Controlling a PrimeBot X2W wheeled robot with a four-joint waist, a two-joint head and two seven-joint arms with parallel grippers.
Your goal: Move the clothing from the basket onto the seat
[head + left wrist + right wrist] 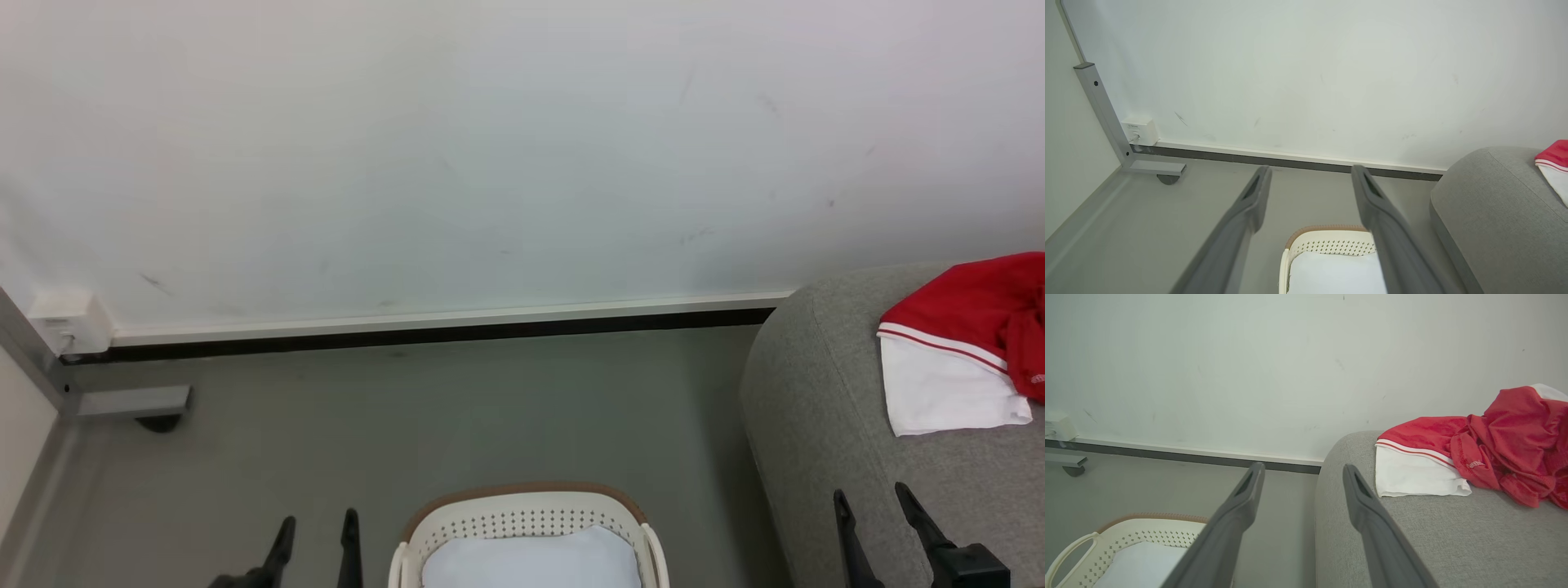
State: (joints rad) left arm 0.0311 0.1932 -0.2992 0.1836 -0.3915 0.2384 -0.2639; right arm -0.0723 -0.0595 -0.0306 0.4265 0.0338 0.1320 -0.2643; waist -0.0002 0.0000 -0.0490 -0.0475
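The red and white clothing (963,343) lies crumpled on the grey seat (824,425) at the right; in the right wrist view the clothing (1486,449) rests on the seat (1453,539) with a small white label showing. The white basket (522,510) with a brown rim stands on the floor at bottom centre, holding a pale flat sheet (531,563). My left gripper (317,535) is open, left of the basket. My right gripper (872,502) is open over the seat's front corner, below the clothing. Both hold nothing. The left wrist view shows the basket (1331,243) and the seat (1494,212).
A white wall (490,163) with a dark baseboard (424,331) runs behind. A grey metal frame with a foot and caster (135,404) and a small white box (69,322) stand at the left corner. Grey floor (449,408) lies between basket and wall.
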